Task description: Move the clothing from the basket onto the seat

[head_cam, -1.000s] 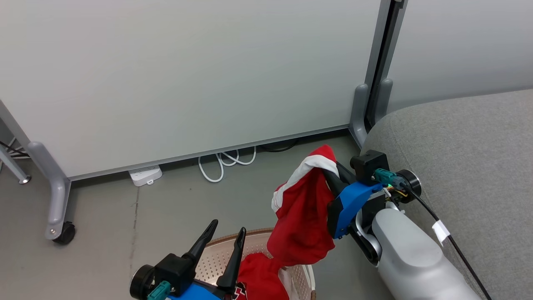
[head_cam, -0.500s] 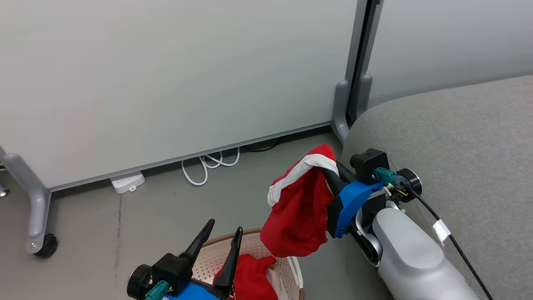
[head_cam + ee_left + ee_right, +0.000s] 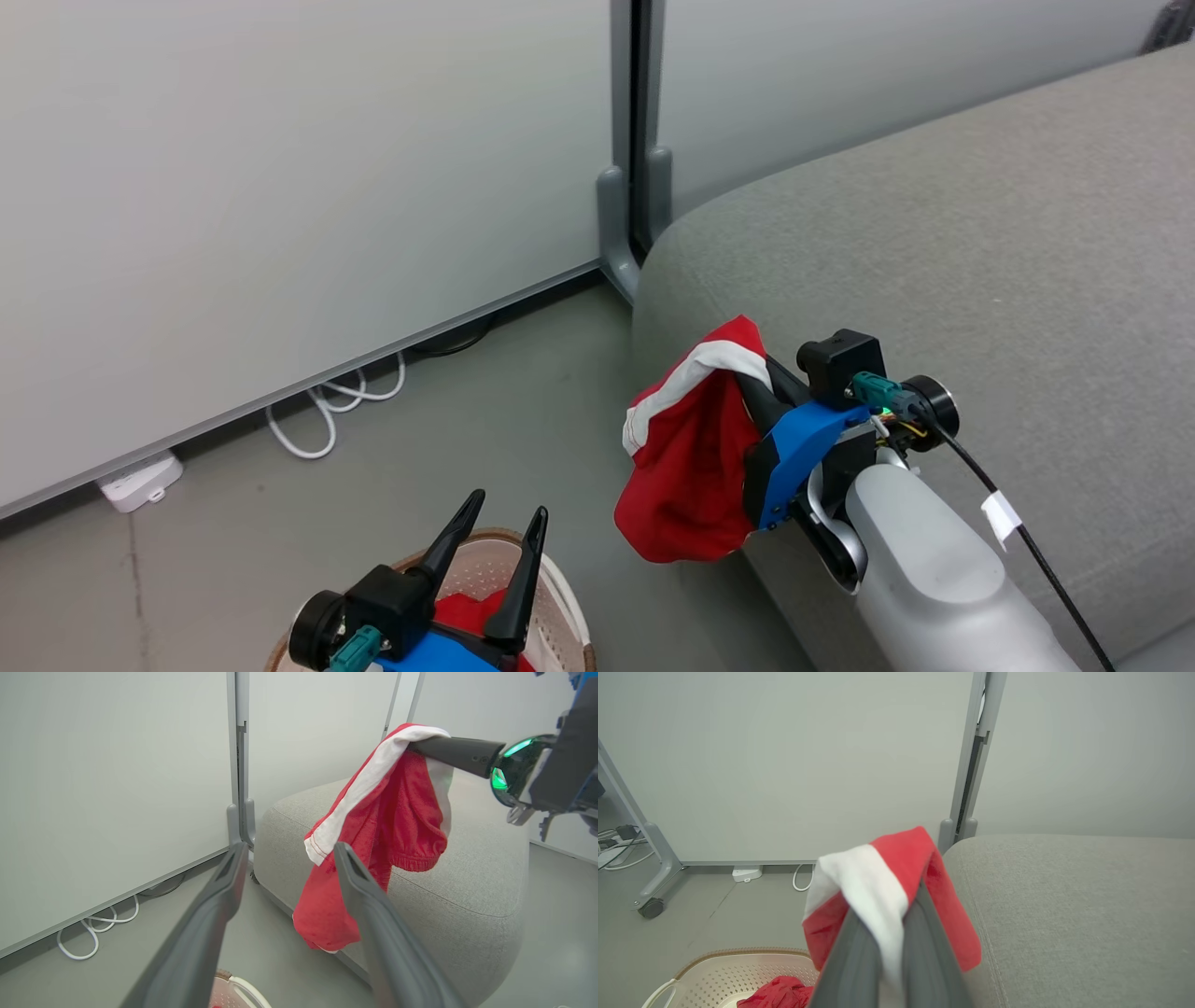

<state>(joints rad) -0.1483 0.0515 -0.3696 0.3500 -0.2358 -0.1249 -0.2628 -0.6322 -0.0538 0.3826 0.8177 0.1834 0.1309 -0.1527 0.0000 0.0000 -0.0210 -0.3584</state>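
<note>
A red garment with a white band hangs in the air from my right gripper, which is shut on its top fold. It dangles beside the near corner of the grey seat, clear of the floor. The left wrist view shows the garment against the seat. The right wrist view has it draped over my shut fingers. My left gripper stands open and empty above the cream basket. More red clothing lies in the basket.
Pale partition panels stand behind, joined at a grey post beside the seat's far corner. A white cable and a power strip lie at the panel's foot. A partition leg on a castor stands to the left.
The head camera has swung right, so the seat takes up more of the picture. The hanging garment has come free of the pile in the basket and now hangs by the seat's corner.
</note>
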